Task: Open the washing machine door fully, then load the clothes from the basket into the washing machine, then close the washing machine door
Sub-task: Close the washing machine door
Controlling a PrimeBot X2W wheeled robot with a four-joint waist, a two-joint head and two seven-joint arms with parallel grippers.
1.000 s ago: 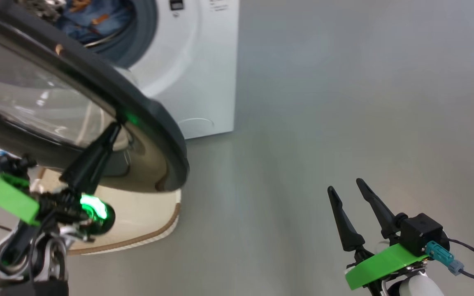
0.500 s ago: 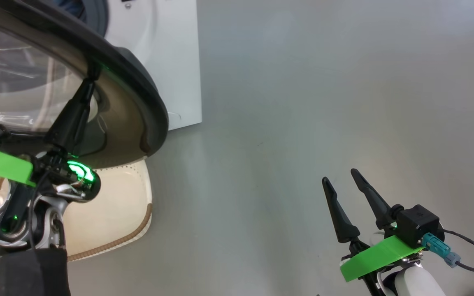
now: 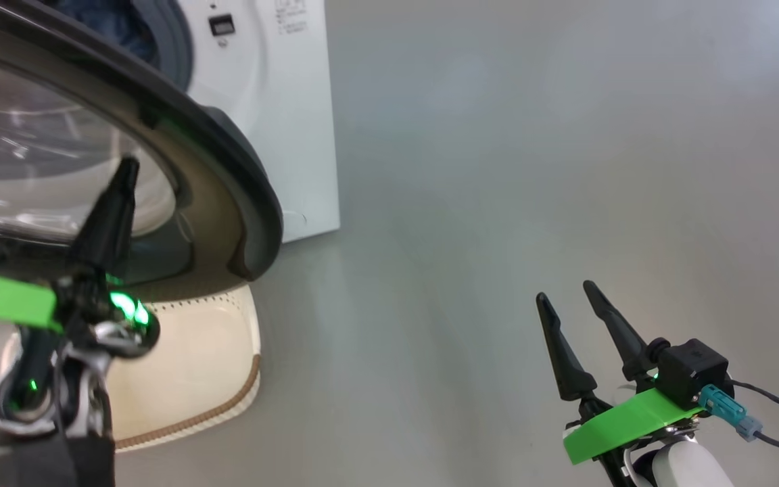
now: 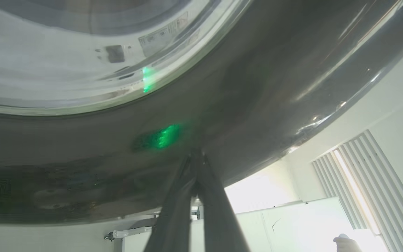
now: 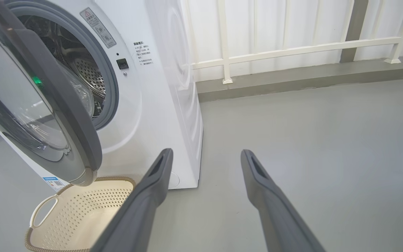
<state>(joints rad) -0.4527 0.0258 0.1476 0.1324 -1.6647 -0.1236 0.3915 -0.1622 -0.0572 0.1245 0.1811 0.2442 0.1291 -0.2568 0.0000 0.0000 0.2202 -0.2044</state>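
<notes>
The washing machine door [image 3: 227, 155], a black ring around bulging glass, stands swung part-way out from the white washing machine [image 3: 281, 101]. My left gripper [image 3: 128, 166] is shut with nothing in it. Its joined tips [image 4: 196, 154] press against the door's glossy black ring [image 4: 257, 87], just below the glass [image 4: 65, 52]. Blue clothes [image 3: 102, 20] show inside the drum opening. The cream basket [image 3: 186, 365] sits on the floor under the door and looks empty [image 5: 79, 213]. My right gripper [image 3: 569, 296] hangs open over bare floor, well right of the machine [image 5: 159, 70].
Grey floor stretches to the right of the machine. A white railing and a low kerb [image 5: 292, 52] run along the back. The door [image 5: 65, 105] overhangs the basket's far side.
The head camera has shifted. My left fingertips sat at the door's rim and now lie further in on its face. The right gripper has stayed open in the same place.
</notes>
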